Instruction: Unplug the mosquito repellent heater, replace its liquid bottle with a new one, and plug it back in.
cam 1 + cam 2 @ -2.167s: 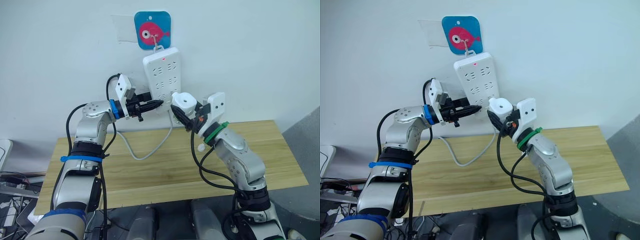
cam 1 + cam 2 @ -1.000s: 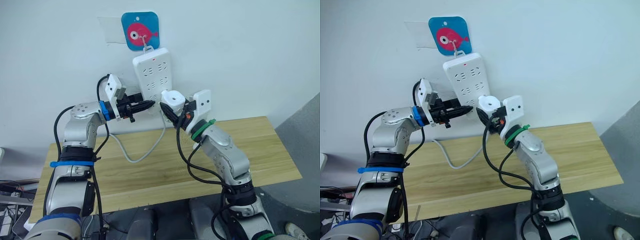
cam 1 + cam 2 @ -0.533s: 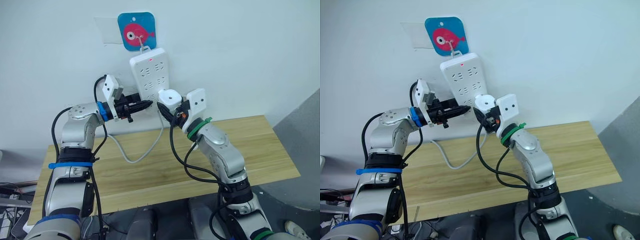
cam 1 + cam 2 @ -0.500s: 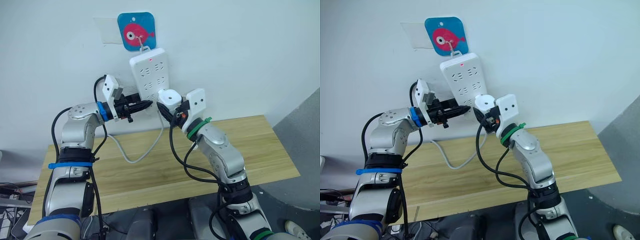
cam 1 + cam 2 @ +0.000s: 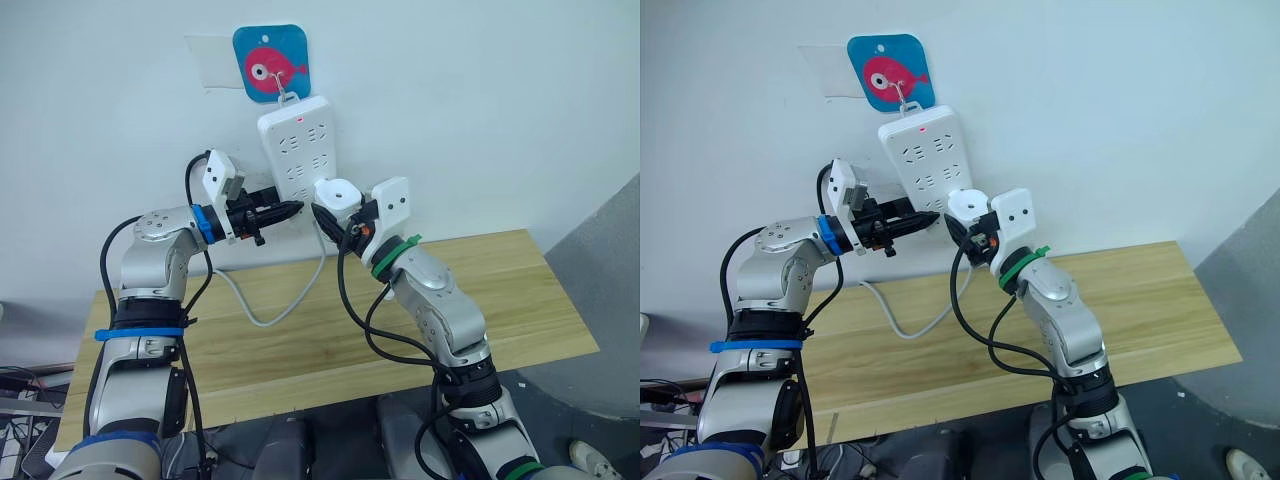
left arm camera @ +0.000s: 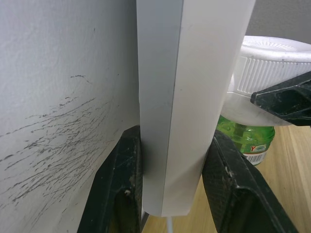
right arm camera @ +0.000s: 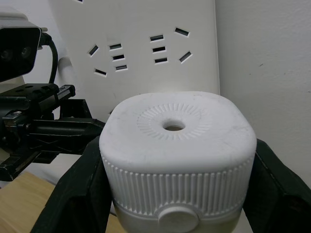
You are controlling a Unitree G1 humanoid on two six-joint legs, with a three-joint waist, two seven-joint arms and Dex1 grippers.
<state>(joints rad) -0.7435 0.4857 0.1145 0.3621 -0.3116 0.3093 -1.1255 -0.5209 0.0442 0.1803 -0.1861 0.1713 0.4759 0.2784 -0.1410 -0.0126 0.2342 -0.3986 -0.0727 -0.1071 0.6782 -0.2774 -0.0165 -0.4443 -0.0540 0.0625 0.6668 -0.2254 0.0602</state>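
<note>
The white mosquito repellent heater (image 5: 337, 192) is off the table, held up by my right gripper (image 5: 338, 218), which is shut on its ribbed sides (image 7: 177, 155). Its round vent faces up. A green liquid bottle (image 6: 246, 139) hangs under it. The heater sits just in front of the lower sockets of the tall white power strip (image 5: 299, 150) on the wall. My left gripper (image 5: 287, 210) is shut on the strip's lower edge (image 6: 175, 121), one black finger (image 6: 121, 184) on each side.
The strip hangs from a blue hook plate with a pink fish (image 5: 270, 62). Its white cable (image 5: 268, 312) loops down onto the wooden table (image 5: 500, 300). The white wall is directly behind both grippers.
The camera has shifted a little. My right gripper has carried the heater slightly closer to the strip's lower sockets. The left gripper keeps its hold on the strip.
</note>
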